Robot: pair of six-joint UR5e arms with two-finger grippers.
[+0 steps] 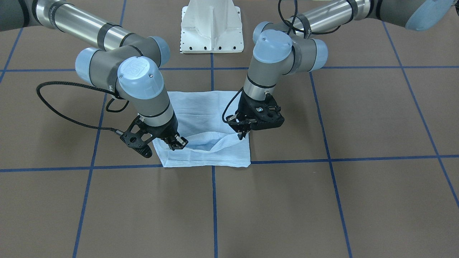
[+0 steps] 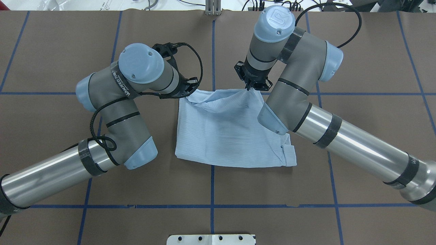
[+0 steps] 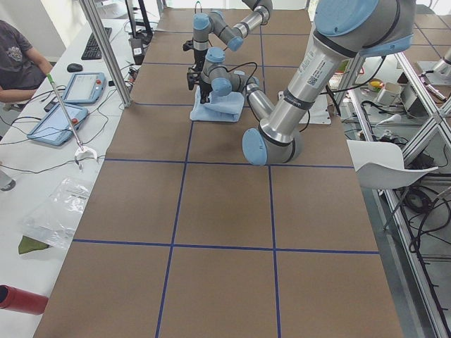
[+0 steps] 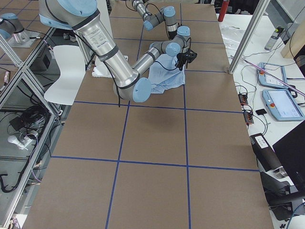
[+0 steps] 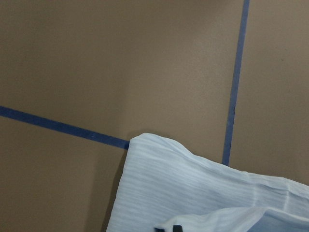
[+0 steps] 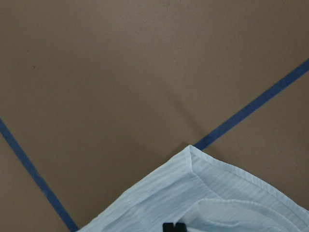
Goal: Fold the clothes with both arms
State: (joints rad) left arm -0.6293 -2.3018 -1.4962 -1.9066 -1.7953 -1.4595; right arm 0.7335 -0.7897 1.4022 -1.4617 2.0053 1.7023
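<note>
I have the folded shirt (image 1: 206, 109) lying in the middle of the desk (image 1: 358, 208), over a blue tape line (image 1: 214, 200). My left claw (image 1: 243, 135) is pinched tight on one corner of its top layer and my right claw (image 1: 178, 143) on the other, along the edge farthest from the white base (image 1: 211, 28). That layer hangs raised and sagging between them while the rest lies flat

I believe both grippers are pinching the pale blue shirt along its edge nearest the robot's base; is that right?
Not quite. The left gripper and the right gripper pinch the shirt along its edge farthest from the base, not nearest it. The exterior front-facing view shows this.
</note>
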